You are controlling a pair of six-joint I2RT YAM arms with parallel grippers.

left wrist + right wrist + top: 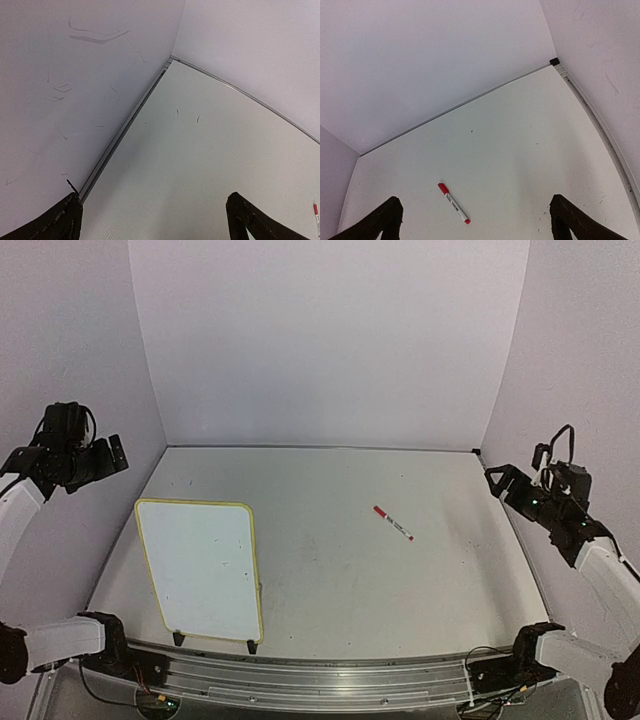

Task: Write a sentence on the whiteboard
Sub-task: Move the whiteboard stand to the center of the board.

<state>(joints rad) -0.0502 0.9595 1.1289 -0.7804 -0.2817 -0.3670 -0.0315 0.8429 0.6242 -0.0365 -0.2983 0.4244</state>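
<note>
Tabletop (330, 570): off-white, matte, with small dark specks and short scuffs. A thin metal strip runs where it meets the walls. Back wall (330, 340) and both side walls are plain pale lilac. The left wrist view shows grey scuff marks (95, 35) on the left wall. An aluminium rail (320, 680) runs along the near edge, with the arm bases at either end.

Whiteboard (200, 570): near-left part of the tabletop, long side running away from the arms, two black feet at its near edge close to the rail. The face shows plain white with a few faint specks. Can't tell whether it lies flat or is tilted.

Red-capped marker (393, 523): lying on the tabletop right of centre, diagonal, well apart from the whiteboard, nothing touching it. Also seen in the right wrist view (453, 203) and at the edge of the left wrist view (316, 212).

Left gripper (112, 454): raised by the left wall, above and beyond the whiteboard's far-left corner. Jaws spread wide, holding nothing (152, 200).

Right gripper (497, 480): raised at the right edge, near the marker but off to its right. Jaws spread wide, holding nothing (475, 200).
</note>
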